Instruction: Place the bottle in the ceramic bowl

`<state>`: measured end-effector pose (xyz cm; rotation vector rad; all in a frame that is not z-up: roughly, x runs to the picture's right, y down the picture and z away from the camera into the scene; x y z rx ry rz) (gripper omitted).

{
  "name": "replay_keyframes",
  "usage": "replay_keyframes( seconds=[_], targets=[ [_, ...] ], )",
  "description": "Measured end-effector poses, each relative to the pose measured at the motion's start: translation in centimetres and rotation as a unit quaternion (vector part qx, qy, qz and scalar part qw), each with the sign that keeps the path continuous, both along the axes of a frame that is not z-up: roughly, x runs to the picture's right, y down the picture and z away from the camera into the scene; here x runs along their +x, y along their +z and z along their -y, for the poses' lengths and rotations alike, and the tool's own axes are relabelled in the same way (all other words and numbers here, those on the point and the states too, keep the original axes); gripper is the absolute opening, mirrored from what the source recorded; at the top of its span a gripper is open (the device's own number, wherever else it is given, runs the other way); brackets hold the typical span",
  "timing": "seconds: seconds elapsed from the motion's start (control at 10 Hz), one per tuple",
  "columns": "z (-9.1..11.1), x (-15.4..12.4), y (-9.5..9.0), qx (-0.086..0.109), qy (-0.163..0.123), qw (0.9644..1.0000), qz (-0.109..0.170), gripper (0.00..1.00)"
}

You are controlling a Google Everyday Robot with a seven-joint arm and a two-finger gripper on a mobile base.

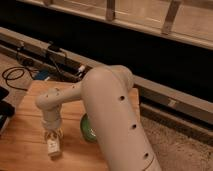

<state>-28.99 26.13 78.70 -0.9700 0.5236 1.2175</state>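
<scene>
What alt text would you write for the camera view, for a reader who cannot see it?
A beige robot arm reaches down to a wooden table, its hand low over the wood beside a green ceramic bowl, with what looks like a small whitish bottle at its tip. The arm hides most of the bowl.

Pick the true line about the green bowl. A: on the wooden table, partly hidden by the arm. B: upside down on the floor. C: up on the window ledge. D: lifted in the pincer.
A: the ceramic bowl rests on the wooden table, partly behind the arm; the pincer hangs beside it, the bottle at its tip.
</scene>
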Motion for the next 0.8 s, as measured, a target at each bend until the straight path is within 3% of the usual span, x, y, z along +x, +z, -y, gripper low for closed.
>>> replay_keyframes(
  seconds=[0.2, 0.3, 0.5, 0.6, 0.8],
  targets=[
    [1.5, 0.1, -0.4, 0.023, 0.014, 0.9995, 0.014, 0.0],
    [4.2, 1.2, -1.0, 0.048, 0.034, 0.998, 0.021, 0.0],
    [7.9, 2.3, -2.2, 0.071, 0.056, 0.9954, 0.031, 0.0],
    [8.8, 2.7, -2.5, 0.077, 0.062, 0.9946, 0.034, 0.0],
    [8.8, 2.5, -2.6, 0.076, 0.061, 0.9945, 0.036, 0.0]
  ],
)
